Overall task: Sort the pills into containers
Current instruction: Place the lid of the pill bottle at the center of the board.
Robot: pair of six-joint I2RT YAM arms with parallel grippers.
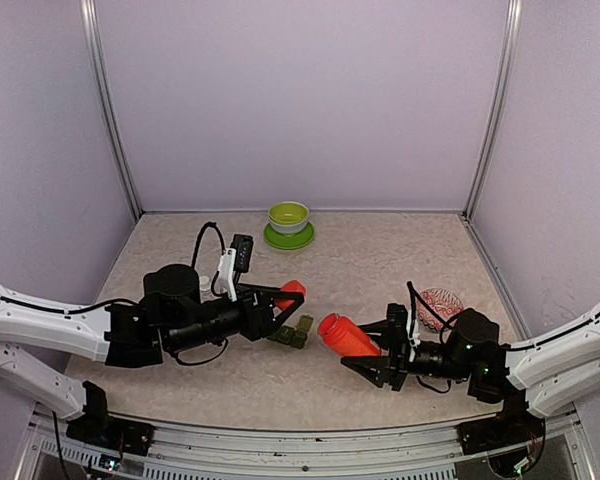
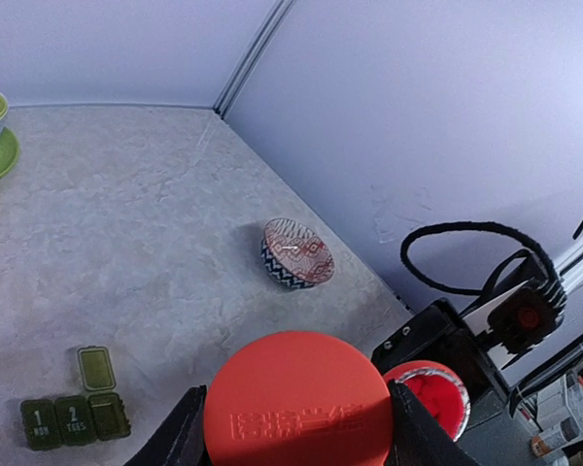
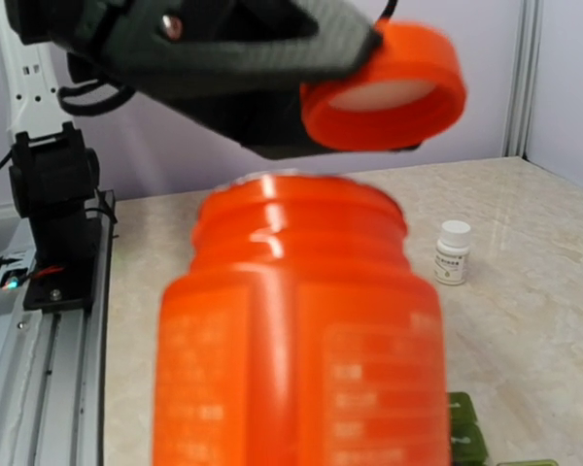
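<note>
Bottle [image 1: 348,336], mouth leftward (toward containers [image 1: 292,333])

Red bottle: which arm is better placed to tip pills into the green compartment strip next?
Right. The right gripper holds the uncapped red bottle, its mouth facing the containers. The left gripper is occupied by the cap.

Bright, even light; the red bottle [image 3: 291,340] looks blurred close-up.

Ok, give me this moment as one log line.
left gripper: shut on red cap | right gripper: shut on red bottle, uncapped | containers: on table, one lid open
</note>
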